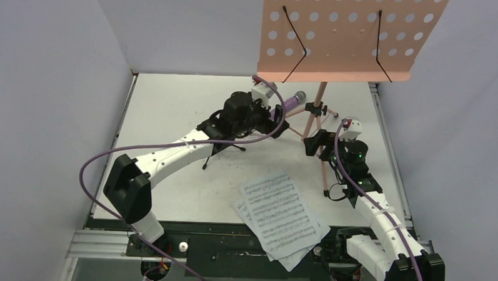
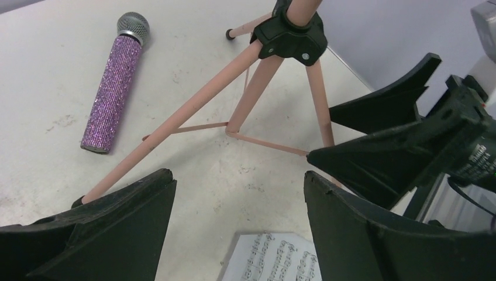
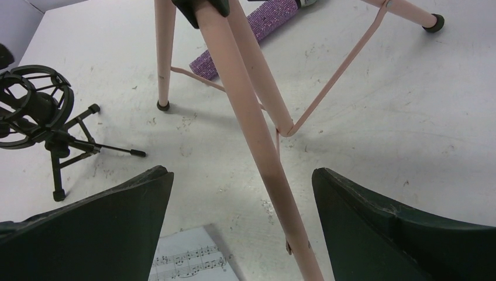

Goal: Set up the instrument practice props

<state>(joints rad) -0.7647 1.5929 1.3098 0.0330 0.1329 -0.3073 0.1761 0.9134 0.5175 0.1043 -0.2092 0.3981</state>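
The pink perforated music stand [image 1: 350,38] stands upright at the back, its tripod legs [image 2: 175,123] spread on the table. A glittery purple microphone [image 2: 112,93] with a grey head lies flat beside the legs. White sheet-music pages [image 1: 281,216] lie fanned near the front edge. The small black tripod mic stand [image 3: 41,117] stands left of the pink legs, partly under my left arm in the top view. My left gripper [image 2: 240,181] hovers open near the pink legs. One pink leg [image 3: 263,152] passes between the fingers of my open right gripper [image 3: 241,175] without touching them.
Grey walls close in the table on the left, back and right. A metal rail [image 1: 390,151] runs along the table's right edge. My two grippers are close together by the tripod; the right one's fingers [image 2: 380,129] show in the left wrist view.
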